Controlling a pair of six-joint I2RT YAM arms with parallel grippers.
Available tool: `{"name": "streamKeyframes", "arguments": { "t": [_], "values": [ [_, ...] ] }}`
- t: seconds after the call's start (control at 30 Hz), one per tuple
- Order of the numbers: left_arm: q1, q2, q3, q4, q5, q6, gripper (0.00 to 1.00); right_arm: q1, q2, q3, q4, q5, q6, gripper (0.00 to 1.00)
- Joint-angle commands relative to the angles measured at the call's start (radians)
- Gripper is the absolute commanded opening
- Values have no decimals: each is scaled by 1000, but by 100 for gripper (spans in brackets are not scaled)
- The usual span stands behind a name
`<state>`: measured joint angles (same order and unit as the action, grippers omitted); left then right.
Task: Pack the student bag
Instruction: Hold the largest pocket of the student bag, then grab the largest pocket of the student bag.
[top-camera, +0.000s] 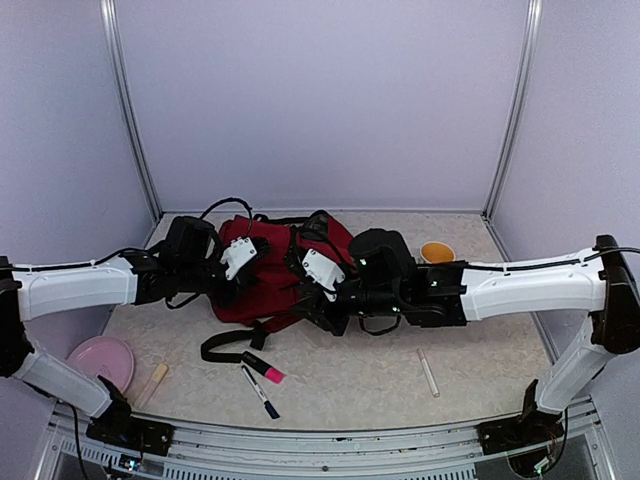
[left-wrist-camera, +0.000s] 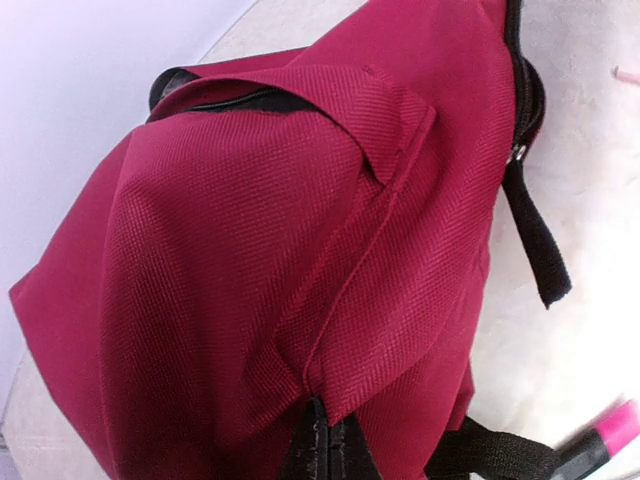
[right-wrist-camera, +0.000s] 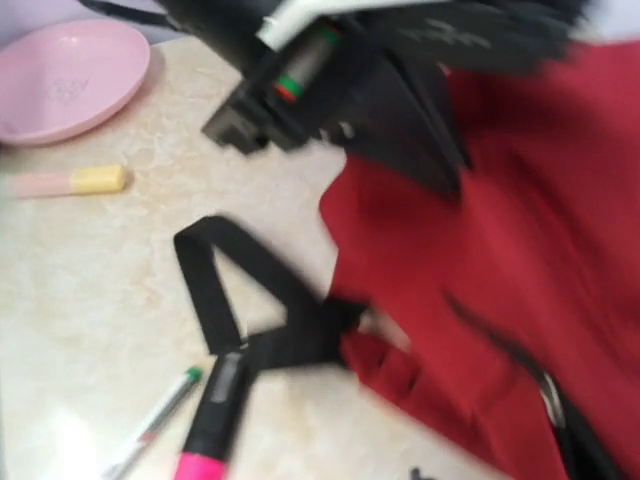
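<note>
Bag (top-camera: 275, 272) of dark red woven fabric lies slumped in the middle of the table (top-camera: 480, 345), between the two arms and toward the back wall. Its cloth shows a fine diagonal weave, with a stitched flap over a black zipper line along the upper side. Black straps (top-camera: 228, 343) trail off its near edge onto the table, one ending in a loose cut end.

Left gripper (left-wrist-camera: 325, 448) is pinched together on a fold of the bag's fabric, which rises taut toward the black fingertips. Right gripper (top-camera: 318, 270) hovers above the bag's near right side. Its wrist view is blurred, so I cannot tell whether its jaws are apart or gripping.

Just in front of the bag lies a black marker (top-camera: 262, 368) with a pink cap, and beside it a thin pen (top-camera: 260, 392). A pink plate (top-camera: 100, 362) sits at the near left; a faint mark in its middle is too blurred to read. A yellow-tipped stick (top-camera: 155, 380) lies next to the plate. A pale tube (top-camera: 428, 372) lies at the near right, and an orange bowl (top-camera: 437, 252) stands behind the right arm.
</note>
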<state>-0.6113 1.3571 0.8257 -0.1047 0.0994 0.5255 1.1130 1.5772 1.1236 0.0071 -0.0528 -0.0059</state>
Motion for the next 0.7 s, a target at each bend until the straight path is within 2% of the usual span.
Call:
{"name": "streamKeyframes", "arguments": {
  "t": [0.0,0.17,0.27,0.33,0.4,0.47,0.53,0.6,0.67],
  "values": [
    [-106,-5,53,28,63,-242,0,41,58,-34,131,180,-227,44],
    [-159,22,65,22,58,-332,0,44,40,-143,280,213,-274,48],
    [-164,31,74,44,58,-354,0,44,25,-129,222,261,-174,49],
    [-174,35,84,52,65,-375,0,40,-8,-111,130,302,-15,51],
    [-188,35,81,70,70,-391,0,22,-58,-113,63,312,222,51],
    [-208,36,72,96,74,-399,0,-11,-116,-149,14,269,511,50],
    [-225,42,64,116,78,-402,0,-28,-144,-187,-14,231,723,50],
    [-234,55,62,127,82,-404,0,-28,-140,-195,-53,220,848,52],
    [-240,65,68,128,83,-403,0,-28,-106,-164,-93,203,918,57]
  ]
}}
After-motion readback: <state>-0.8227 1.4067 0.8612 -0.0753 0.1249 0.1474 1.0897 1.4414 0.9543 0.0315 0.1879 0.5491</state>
